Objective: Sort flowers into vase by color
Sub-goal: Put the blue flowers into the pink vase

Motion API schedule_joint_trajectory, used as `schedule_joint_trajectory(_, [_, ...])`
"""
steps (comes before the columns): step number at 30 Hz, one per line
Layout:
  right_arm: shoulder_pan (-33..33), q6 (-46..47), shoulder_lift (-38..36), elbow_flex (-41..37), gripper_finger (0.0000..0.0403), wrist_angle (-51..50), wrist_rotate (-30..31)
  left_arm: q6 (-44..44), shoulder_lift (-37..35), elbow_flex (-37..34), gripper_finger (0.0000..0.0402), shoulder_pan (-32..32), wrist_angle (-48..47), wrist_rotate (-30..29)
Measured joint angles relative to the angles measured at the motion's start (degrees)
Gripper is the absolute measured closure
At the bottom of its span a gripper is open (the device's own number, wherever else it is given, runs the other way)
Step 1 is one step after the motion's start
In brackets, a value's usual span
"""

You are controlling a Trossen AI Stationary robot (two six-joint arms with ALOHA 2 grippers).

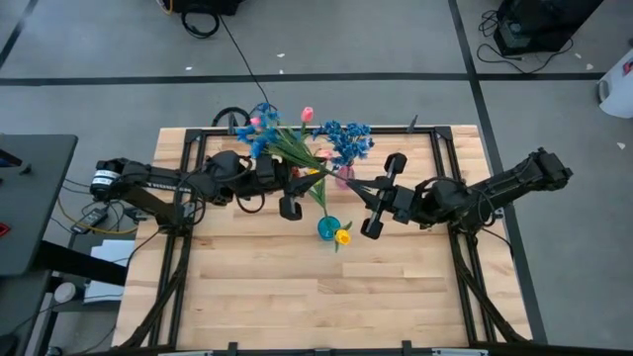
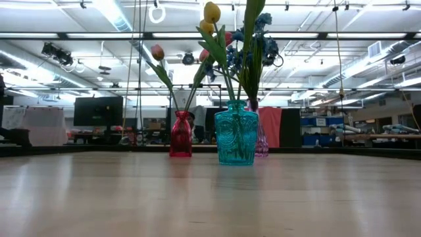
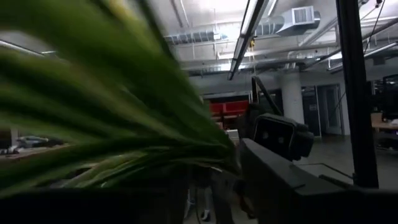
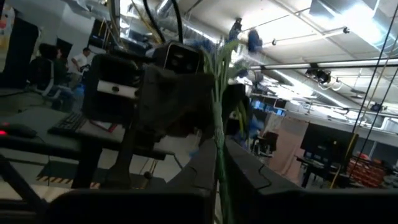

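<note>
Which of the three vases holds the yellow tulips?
The teal glass vase, nearest the low camera; the red glass vase holds a pink tulip and the purple glass vase stands behind it.

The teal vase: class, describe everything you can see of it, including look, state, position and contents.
The teal vase is translucent blue-green glass with embossed patterning, a narrow neck and a wider body. It stands upright on the wooden table, nearer the low camera than the red vase and purple vase. It holds yellow tulip buds on green stems. Neither gripper touches it.
</note>
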Motion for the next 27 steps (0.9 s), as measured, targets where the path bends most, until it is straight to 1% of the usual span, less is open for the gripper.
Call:
schedule_joint_trajectory(3, [0.0,0.04,0.02,0.0,0.0354,-1.07,0.39,0.92,0.0,0.0,0.0296,0.23,0.27,-0.01])
schedule_joint_trajectory(6, [0.0,1.14,0.02,0.0,0.0328,-2.11,2.49,0.92,0.0,0.0,0.0344,0.47,-0.15,0.35])
schedule_joint_trajectory(9, [-0.01,2.94,0.02,0.0,0.0291,-4.63,4.54,0.9,0.0,0.0,0.0383,0.63,-1.04,1.43])
schedule_joint_trajectory(11, [0.31,4.36,-0.1,0.0,0.0259,-6.45,6.21,0.9,0.0,0.0,0.0387,0.75,-1.94,2.0])
schedule_joint_trajectory(13, [0.88,6.38,-0.85,0.02,0.0226,-9.26,7.82,0.95,-0.03,0.0,0.0382,0.78,-3.19,1.98])
schedule_joint_trajectory(15, [1.4,9.74,-2.07,1.18,0.0195,-14.83,9.86,0.94,-0.36,0.0,0.0373,0.78,-4.92,1.91])
schedule_joint_trajectory(17, [1.72,14.52,-3.74,3.15,0.0168,-22.85,10.02,0.9,-1.05,0.0,0.037,0.78,-6.74,1.9])
schedule_joint_trajectory(19, [1.73,19.85,-4.99,5.27,0.0145,-31.04,8.19,0.88,-2.08,0.02,0.0373,0.78,-8.8,1.88])
schedule_joint_trajectory(22, [1.1,26.15,-6.33,7.01,0.012,-40.9,3.59,0.68,-2.72,0.04,0.0379,0.78,-10.55,1.86])
schedule_joint_trajectory(24, [0.47,28.18,-7.29,7.41,0.011,-44.53,1.78,0.81,-2.78,0.33,0.0379,0.81,-12.55,1.41])
schedule_joint_trajectory(27, [-0.71,29.79,-9.66,7.43,0.0106,-48.58,0.75,1.12,-2.78,2.59,0.0379,1.44,-18.56,1.16])
